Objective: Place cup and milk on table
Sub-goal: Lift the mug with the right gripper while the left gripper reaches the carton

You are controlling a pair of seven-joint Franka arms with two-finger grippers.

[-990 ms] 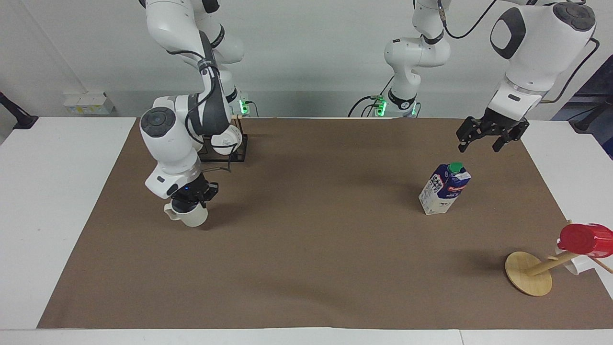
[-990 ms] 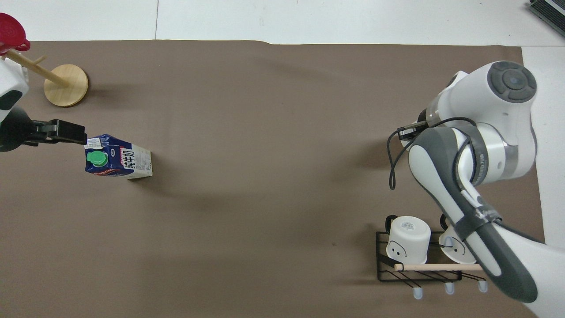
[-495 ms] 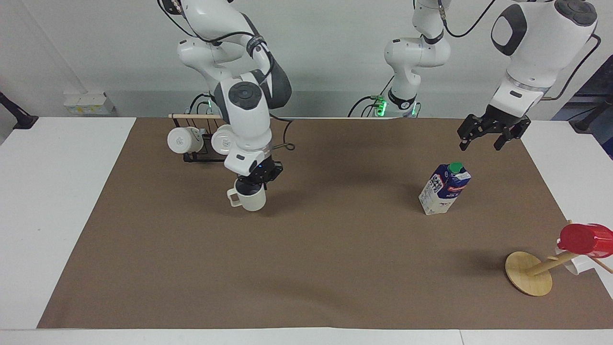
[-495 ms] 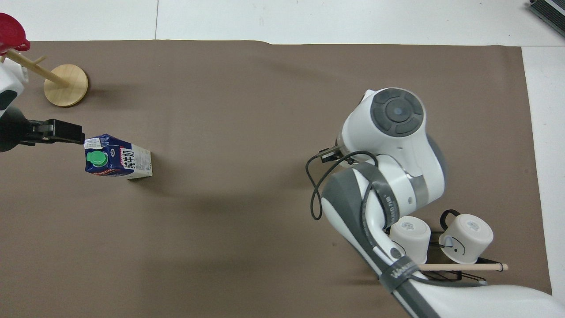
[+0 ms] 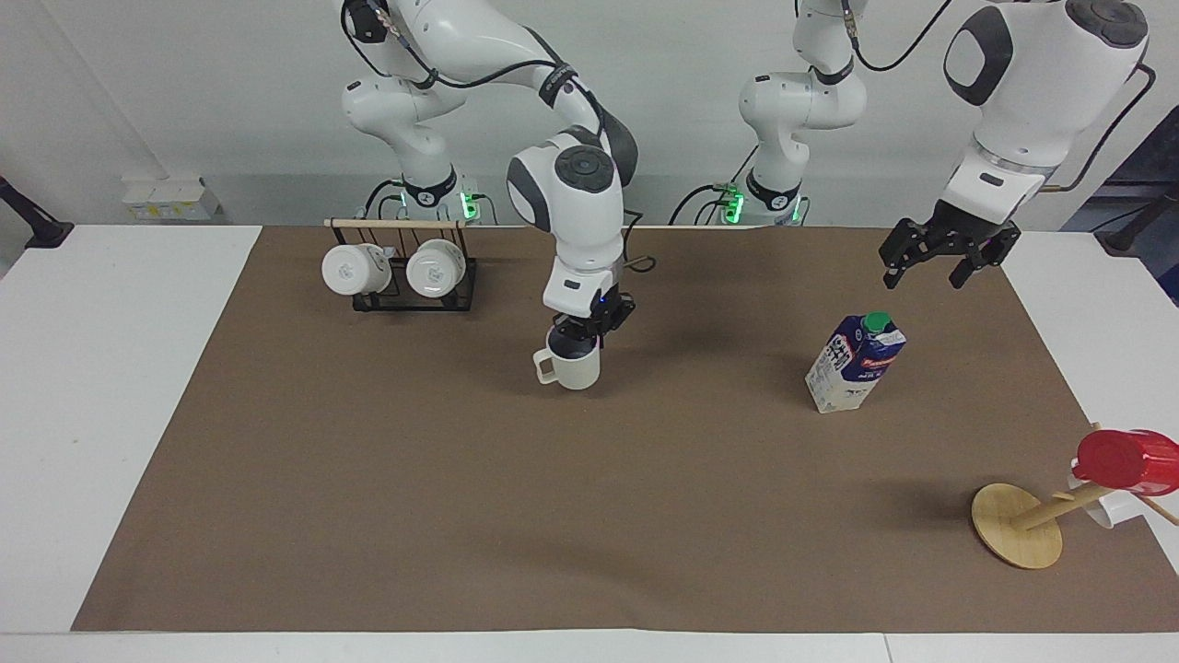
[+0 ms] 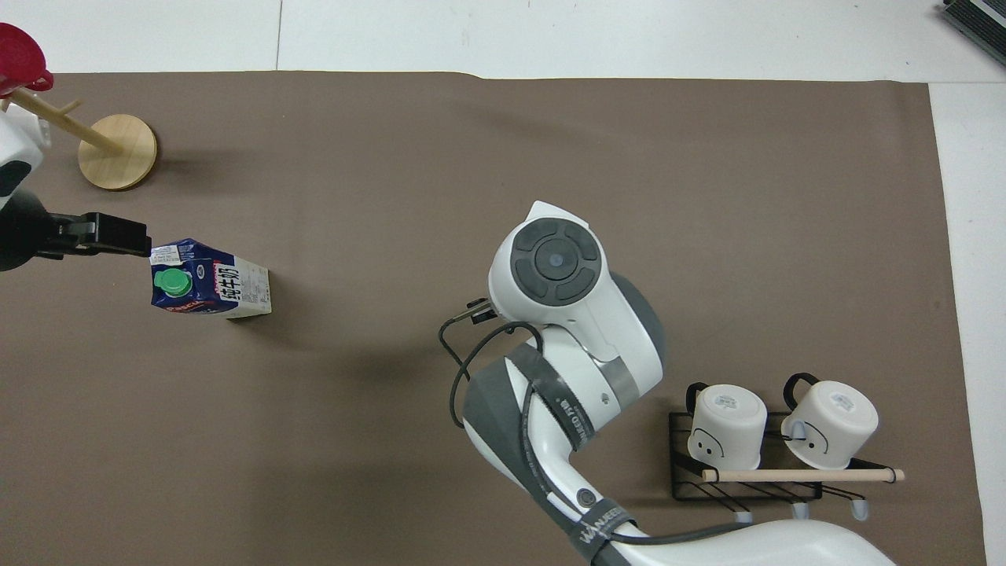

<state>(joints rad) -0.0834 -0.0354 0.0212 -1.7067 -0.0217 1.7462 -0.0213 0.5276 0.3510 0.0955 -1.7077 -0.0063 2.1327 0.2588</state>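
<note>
Since the earlier frames the right arm had swung the cup [image 5: 572,365] from the right arm's end of the table [image 5: 110,387] toward the middle, uncovering the rack [image 5: 405,276] with its two white mugs; the milk [image 5: 856,363] had not shifted.

The brown sheet [image 5: 553,516] covered most of the table. On it, toward the left arm's end, the milk stood upright, green cap up, already placed. The right gripper [image 5: 582,337] was clamped on the cup's rim, cup upright, handle pointing toward the right arm's end; it hung low over the middle of the sheet, and whether its base touched could not be told. The left gripper [image 5: 949,262] hovered with fingers spread, empty, above the sheet near the milk, waiting, barely changed from before.

To finish well, I judged, the cup should come down level until its base sat flat, well apart from the milk, and only then be released, the fingers lifting straight up so the rim did not catch.

The wooden stand [image 5: 1018,523] with the red cup [image 5: 1126,460] was unchanged.
</note>
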